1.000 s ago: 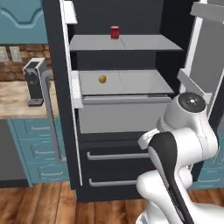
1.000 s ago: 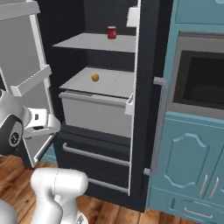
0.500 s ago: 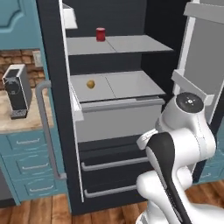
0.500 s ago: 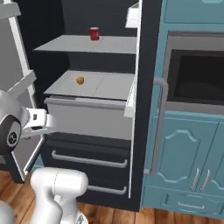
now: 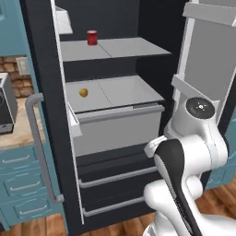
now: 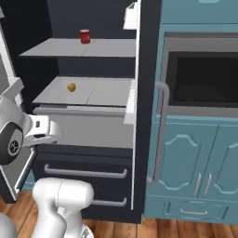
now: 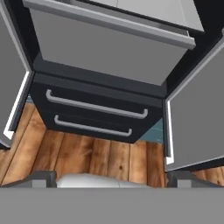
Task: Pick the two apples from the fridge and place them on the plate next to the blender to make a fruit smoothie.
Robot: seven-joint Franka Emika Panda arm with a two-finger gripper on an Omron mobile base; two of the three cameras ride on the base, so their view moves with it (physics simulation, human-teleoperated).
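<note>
Left base view, read left to right: one silver-black coffee machine (image 5: 5, 105) at the frame's left edge on a tan counter (image 5: 18, 138), above teal drawers (image 5: 23, 184). Next, one long grey bar handle (image 5: 39, 147) on the open left door of the fridge (image 5: 115, 27). Inside the fridge: one red can (image 5: 92, 37) standing upright on the upper grey shelf (image 5: 129, 47). Below it, one apple (image 5: 83, 92), small, round, yellow-orange, resting on the lower grey shelf, towards its left rear. Count of apples in sight: one; a red one cannot be made out. Two dark lower drawers, each with one grey bar pull. At right, the pale inside of the second door, open, and the white arm in front of it.

Right base view, left to right: the arm's white wrist low at left; the same can (image 6: 84, 36) on the upper shelf; the same single apple (image 6: 71, 87) on the lower shelf, well apart from the can and one level below. Right of the fridge, one dark built-in oven (image 6: 204, 79) set in teal cabinets.

Hand view: the camera looks down at the grey drawer front (image 7: 109, 48), two dark drawers beneath it, and wooden floor (image 7: 87, 157). The gripper (image 7: 112, 178) shows two dark tips spread far apart at the bottom, jaws wide, nothing between them.
</note>
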